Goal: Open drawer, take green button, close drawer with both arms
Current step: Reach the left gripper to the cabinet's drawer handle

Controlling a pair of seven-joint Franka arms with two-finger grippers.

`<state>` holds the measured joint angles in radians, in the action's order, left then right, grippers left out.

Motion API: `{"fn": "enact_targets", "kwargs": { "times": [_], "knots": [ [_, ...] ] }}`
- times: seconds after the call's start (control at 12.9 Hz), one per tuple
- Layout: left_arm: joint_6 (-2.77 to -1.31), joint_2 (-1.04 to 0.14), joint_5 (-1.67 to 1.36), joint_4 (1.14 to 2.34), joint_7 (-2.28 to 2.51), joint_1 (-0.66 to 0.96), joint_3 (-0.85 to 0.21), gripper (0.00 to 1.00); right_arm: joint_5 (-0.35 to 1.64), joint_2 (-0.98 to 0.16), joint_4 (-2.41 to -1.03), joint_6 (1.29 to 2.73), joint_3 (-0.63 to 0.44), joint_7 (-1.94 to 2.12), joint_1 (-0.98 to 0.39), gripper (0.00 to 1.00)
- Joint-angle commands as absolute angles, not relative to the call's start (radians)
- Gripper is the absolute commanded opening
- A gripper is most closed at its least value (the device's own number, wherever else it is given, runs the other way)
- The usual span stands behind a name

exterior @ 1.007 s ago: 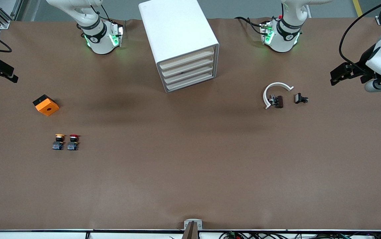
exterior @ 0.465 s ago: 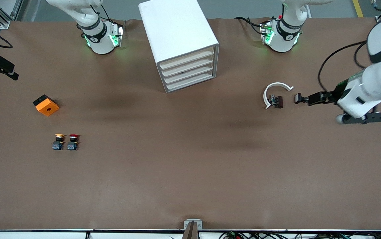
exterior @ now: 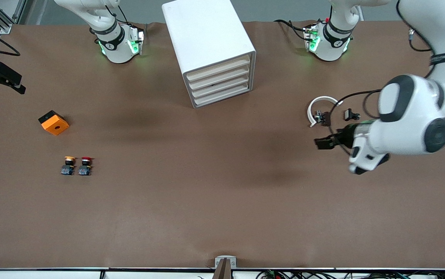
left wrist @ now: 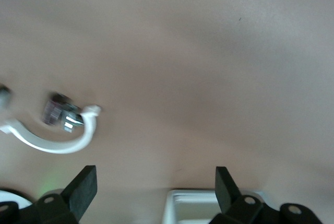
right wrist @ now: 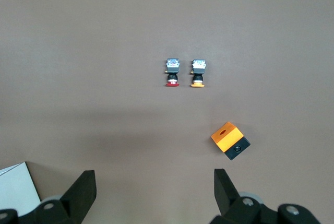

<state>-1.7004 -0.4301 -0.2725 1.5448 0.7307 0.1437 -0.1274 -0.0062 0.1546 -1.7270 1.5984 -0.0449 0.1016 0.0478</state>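
drawer stack: four shallow cream-fronted drawers (exterior: 219, 83) all sit flush in the white boxy cabinet (exterior: 207, 46) in the front view, none pulled out. cabinet stands between the two arm bases. green-capped button not visible in any view.

front view: left gripper (exterior: 320, 143) hangs over bare brown table surface (exterior: 207, 193), toward the left arm's end; its black fingers are spread and hold nothing. under it and farther from the camera lie a white curved c-shaped plastic piece (exterior: 319, 104), a small dark metal-and-black part (exterior: 323, 117) touching its open side, and a small black clip-like part (exterior: 350, 114) just beside. right gripper (exterior: 3, 79) is at the right arm's end of the table, at the frame edge, fingers apart, empty. orange cube with black base and a round hole (exterior: 54, 123) lies near it; nearer the camera, yellow-capped push button (exterior: 68, 165) and red-capped push button (exterior: 85, 166) lie side by side, just apart.

left wrist view: both fingertips (left wrist: 83, 187) splayed, nothing between. white curved piece (left wrist: 57, 141) with the small dark part (left wrist: 58, 113) at its end; white cabinet corner (left wrist: 209, 208) at the frame edge.

right wrist view: fingertips (right wrist: 83, 190) parted, empty. red-capped button (right wrist: 171, 72), yellow-capped button (right wrist: 198, 72), orange cube (right wrist: 230, 140) on the table; cabinet corner (right wrist: 15, 192) visible.
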Motion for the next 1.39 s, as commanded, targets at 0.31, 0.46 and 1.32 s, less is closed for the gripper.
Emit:
{"fn": "enact_targets", "kwargs": {
  "times": [0.31, 0.46, 1.32],
  "knots": [
    [-1.795, -0.668, -0.296, 1.401, 1.361, 0.406, -0.124, 1.0, -0.02, 0.184, -1.753, 1.614, -0.041, 0.101, 0.044, 1.0],
    [-1.819, -0.719, -0.298, 1.375, 1.529, 0.466, -0.123, 1.0, -0.02, 0.186, -1.752, 1.618, -0.041, 0.101, 0.044, 1.0],
    [-1.683, -0.84, -0.74, 1.424, 2.06, 0.534, -0.13, 1.0, -0.02, 0.195, -1.72, 1.589, -0.037, 0.1, 0.025, 1.0]
  ]
}}
